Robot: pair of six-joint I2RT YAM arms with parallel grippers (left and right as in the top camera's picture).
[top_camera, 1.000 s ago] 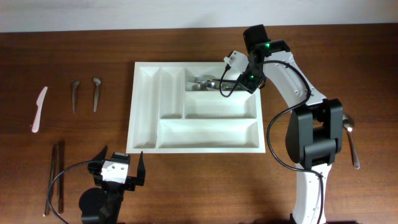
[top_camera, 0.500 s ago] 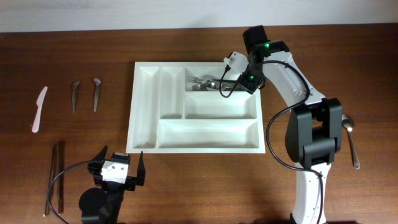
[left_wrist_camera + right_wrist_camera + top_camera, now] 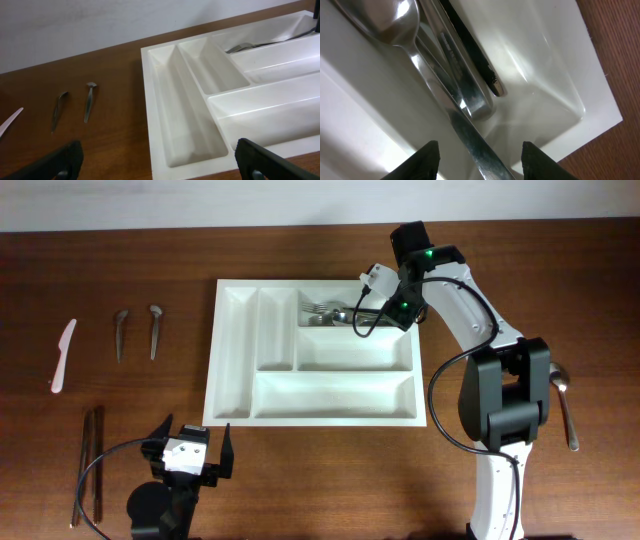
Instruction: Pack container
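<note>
The white plastic container (image 3: 335,395) lay flat and square on the table (image 3: 130,395), with two narrow compartments on its left and three long ones on its right. Metal cutlery (image 3: 325,312) lay in the farthest long compartment.

The container (image 3: 335,395) was plain white on the dark brown wood-grain table (image 3: 300,480), holding shiny silver cutlery (image 3: 325,311), a white knife (image 3: 63,355) to its left.

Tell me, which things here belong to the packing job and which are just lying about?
In the job: container, cutlery in its top long compartment, right gripper over it.
Lying loose outside it: white knife, two small spoons, long thin utensils, large spoon; probably waiting to be packed.
</note>
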